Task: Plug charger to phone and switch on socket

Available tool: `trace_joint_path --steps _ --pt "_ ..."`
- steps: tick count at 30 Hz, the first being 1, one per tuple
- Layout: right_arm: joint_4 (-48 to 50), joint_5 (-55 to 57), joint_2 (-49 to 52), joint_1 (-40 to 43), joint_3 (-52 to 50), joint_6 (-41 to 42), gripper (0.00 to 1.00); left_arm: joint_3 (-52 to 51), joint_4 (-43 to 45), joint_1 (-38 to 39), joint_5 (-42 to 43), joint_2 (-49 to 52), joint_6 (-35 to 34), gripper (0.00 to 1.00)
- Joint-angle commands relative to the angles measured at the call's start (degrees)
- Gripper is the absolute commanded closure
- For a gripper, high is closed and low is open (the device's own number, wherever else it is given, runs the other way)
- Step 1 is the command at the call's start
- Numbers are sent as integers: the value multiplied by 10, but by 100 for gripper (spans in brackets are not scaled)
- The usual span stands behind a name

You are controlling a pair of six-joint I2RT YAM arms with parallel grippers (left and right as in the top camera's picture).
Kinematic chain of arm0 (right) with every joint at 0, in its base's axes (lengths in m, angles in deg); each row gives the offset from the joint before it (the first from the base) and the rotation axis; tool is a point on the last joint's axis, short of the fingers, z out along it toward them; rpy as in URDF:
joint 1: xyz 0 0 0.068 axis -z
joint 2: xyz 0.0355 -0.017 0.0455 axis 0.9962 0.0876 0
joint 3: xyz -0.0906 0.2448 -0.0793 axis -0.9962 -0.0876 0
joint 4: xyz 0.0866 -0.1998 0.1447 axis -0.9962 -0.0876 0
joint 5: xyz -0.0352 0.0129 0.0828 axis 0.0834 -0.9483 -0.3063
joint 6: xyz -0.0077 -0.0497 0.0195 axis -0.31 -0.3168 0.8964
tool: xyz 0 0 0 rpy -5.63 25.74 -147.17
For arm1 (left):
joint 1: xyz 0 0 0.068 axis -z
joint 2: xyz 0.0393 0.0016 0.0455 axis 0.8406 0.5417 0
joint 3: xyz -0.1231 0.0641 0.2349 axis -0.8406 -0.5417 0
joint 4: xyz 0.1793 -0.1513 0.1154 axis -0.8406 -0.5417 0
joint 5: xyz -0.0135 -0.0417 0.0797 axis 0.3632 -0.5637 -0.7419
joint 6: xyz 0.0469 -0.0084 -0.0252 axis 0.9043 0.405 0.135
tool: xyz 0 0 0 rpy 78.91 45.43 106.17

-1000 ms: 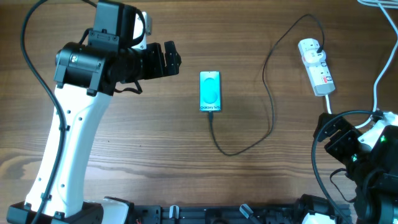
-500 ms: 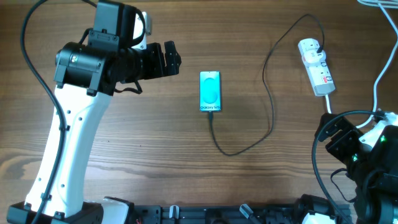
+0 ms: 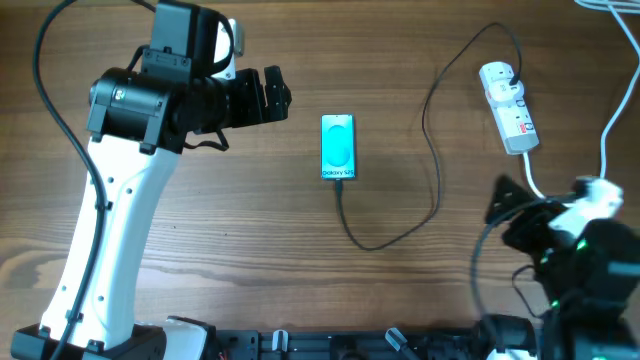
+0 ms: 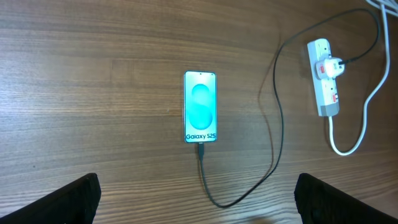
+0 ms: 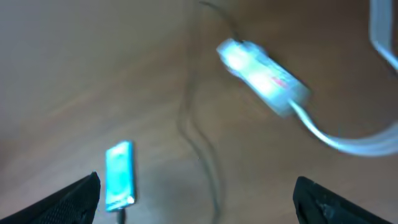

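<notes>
The wooden counter (image 3: 250, 230) carries everything. The left pincer (image 3: 276, 93) hovers left of the counter's middle, jaws spread wide and empty. The right pincer (image 5: 196, 180), blurred, stands just as wide and empty by the near right corner. The white power strip (image 3: 508, 120) lies toward the far right corner. The phone (image 3: 338, 147) lies mid-counter, screen lit. The charger (image 3: 435, 150) has its white plug head (image 4: 334, 65) in the strip, and its black cable loops to the phone's near edge, tip touching it.

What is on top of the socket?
The charger's white plug head sits on the socket, black cable trailing off. Its pins are hidden; the switch position is unreadable.
</notes>
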Motion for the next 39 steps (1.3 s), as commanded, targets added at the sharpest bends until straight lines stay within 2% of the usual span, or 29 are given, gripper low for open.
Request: trace_joint_path --steps 1,7,12,17,29,33,39 --pt "74 -38 -69 -56 -80 -64 0 0 0 -3 -5 -6 3 0" --pt "149 -38 -152 -78 -179 -61 0 0 0 -3 -5 -6 3 0" --pt "213 -38 -206 -98 -236 -94 0 0 0 -3 -5 -6 3 0" --pt "255 -38 -244 -99 -278 -93 0 0 0 -3 -5 -6 3 0" --pt "414 -53 -265 -99 -367 -112 0 0 0 -3 -5 -6 3 0" --pt "461 -53 -265 -99 -391 -152 0 0 0 -3 -5 -6 3 0" --pt "489 -33 -265 -99 -412 -169 0 0 0 -3 -5 -6 3 0"
